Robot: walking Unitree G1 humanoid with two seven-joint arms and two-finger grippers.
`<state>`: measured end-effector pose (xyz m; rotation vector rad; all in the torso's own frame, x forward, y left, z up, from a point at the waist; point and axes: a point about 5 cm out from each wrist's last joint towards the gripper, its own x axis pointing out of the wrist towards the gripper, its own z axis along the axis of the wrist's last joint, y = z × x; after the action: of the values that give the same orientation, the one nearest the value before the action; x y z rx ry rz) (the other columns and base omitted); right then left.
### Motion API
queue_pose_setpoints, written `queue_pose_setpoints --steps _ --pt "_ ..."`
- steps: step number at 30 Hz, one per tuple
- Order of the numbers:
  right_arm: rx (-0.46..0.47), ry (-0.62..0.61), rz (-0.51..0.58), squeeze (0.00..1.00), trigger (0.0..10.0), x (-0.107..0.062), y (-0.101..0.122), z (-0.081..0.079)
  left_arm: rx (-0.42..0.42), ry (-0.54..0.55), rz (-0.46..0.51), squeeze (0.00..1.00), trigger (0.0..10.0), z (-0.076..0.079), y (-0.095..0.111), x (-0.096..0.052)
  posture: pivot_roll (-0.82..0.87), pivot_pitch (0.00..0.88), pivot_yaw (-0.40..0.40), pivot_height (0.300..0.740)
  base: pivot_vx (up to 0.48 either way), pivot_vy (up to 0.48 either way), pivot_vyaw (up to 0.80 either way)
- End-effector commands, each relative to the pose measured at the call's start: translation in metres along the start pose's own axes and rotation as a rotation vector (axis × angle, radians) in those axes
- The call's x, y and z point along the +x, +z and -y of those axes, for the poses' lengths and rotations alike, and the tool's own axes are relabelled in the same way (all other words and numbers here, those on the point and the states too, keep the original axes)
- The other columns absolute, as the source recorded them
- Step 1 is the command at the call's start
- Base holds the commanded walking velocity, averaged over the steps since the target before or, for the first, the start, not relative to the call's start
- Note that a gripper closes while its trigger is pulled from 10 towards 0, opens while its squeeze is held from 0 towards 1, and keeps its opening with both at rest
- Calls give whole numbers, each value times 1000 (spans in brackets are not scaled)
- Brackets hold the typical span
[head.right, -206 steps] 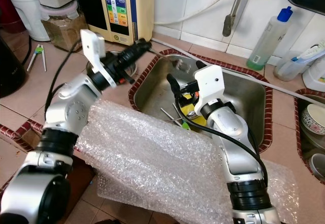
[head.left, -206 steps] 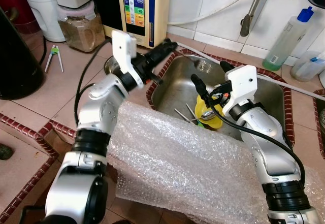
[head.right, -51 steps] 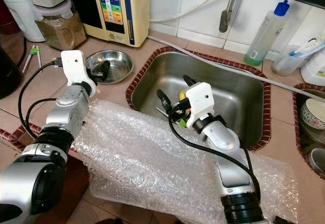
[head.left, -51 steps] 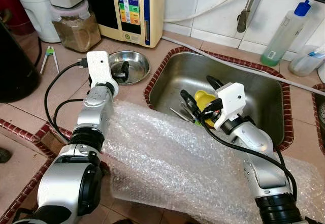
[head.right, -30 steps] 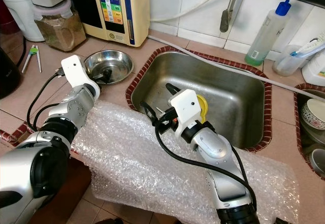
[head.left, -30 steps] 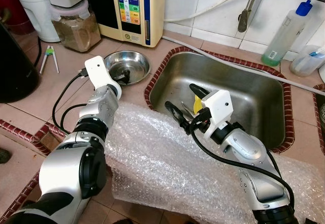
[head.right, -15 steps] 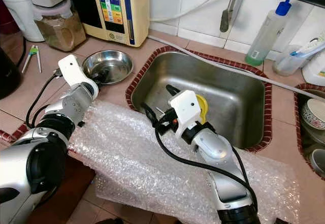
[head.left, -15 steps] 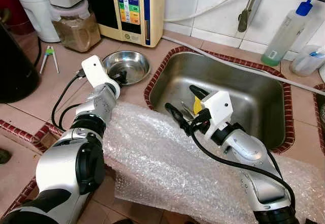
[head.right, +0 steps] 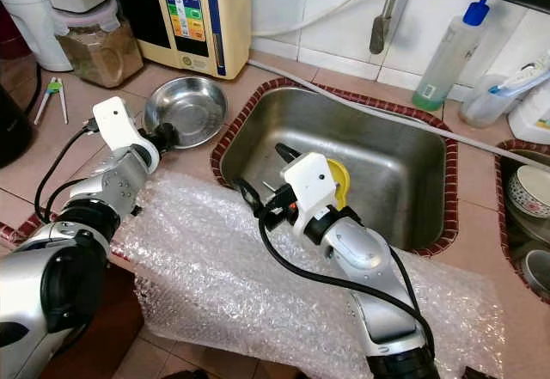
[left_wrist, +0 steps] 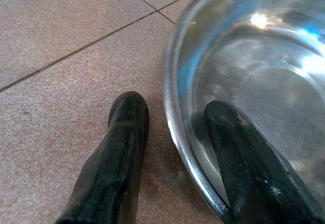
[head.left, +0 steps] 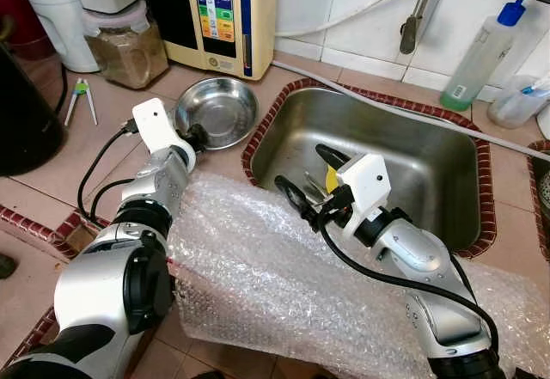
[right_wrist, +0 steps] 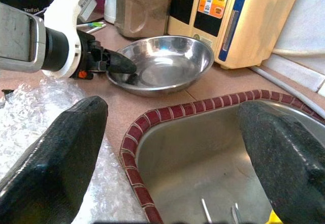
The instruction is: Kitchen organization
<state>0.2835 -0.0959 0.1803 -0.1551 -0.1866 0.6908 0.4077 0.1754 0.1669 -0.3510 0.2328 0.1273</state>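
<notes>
A steel bowl (head.left: 225, 108) sits tilted on the tiled counter, left of the sink (head.left: 421, 151). My left gripper (head.left: 196, 138) is open around its near rim. In the left wrist view one finger (left_wrist: 238, 153) is inside the bowl (left_wrist: 264, 76) and the other outside on the tile. My right gripper (head.left: 305, 175) hangs open and holds nothing, over the sink's near left corner, by the edge of the bubble wrap (head.left: 275, 267). A yellow item (head.right: 340, 178) and some metal utensils (head.left: 311, 188) lie in the sink, mostly hidden behind the right wrist.
A cream microwave oven (head.left: 228, 9), a jar of brown powder (head.left: 129, 48) and a white container (head.left: 56, 14) stand at the back left. A green soap bottle (head.left: 477, 52) stands behind the sink. A large black object (head.left: 26, 95) is at far left. Bowls (head.right: 528, 203) sit far right.
The steel bowl has tipped up and turned more toward me on the left gripper's side. My left arm has come well down and across to the left. The right gripper has moved a little down and to the left.
</notes>
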Motion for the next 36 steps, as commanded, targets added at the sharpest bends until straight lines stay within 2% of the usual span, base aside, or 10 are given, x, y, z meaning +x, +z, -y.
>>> queue_pose_setpoints --steps 1,6,11,13,17,27,31,32,34,36 --pt "-1 8 2 1000 10000 0 2 1 16 35 -51 0 0 -12 -13 -1 -45 127 16 740 0 0 0" --pt "0 5 7 1000 10000 2 2 2 40 40 -32 0 0 -26 -14 -3 -40 126 12 740 0 0 0" --pt "6 13 7 1000 10000 3 3 2 22 45 -18 0 0 -30 -17 -4 -37 127 6 740 0 0 0" --pt "16 37 14 1000 10000 4 4 0 20 22 68 0 0 -28 -13 -5 -32 125 0 740 0 0 0" --pt "36 46 37 1000 10000 5 8 -1 28 3 119 0 0 -25 -8 -6 -30 124 -2 740 0 0 0" --pt "170 45 163 1000 10000 12 31 4 205 -156 322 0 0 10 8 -11 -22 110 0 740 0 0 0" --pt "176 31 172 973 10000 14 32 6 181 -193 344 0 0 22 7 -13 -27 106 2 740 0 0 0" --pt "174 24 174 925 10000 14 33 7 183 -203 357 0 0 26 8 -14 -27 105 2 740 0 0 0" --pt "173 16 175 925 10000 14 33 9 188 -219 378 0 0 31 10 -15 -26 106 2 740 0 0 0" --pt "174 -2 175 749 10000 15 34 11 192 -235 411 0 0 36 15 -16 -26 106 -1 740 0 0 0"
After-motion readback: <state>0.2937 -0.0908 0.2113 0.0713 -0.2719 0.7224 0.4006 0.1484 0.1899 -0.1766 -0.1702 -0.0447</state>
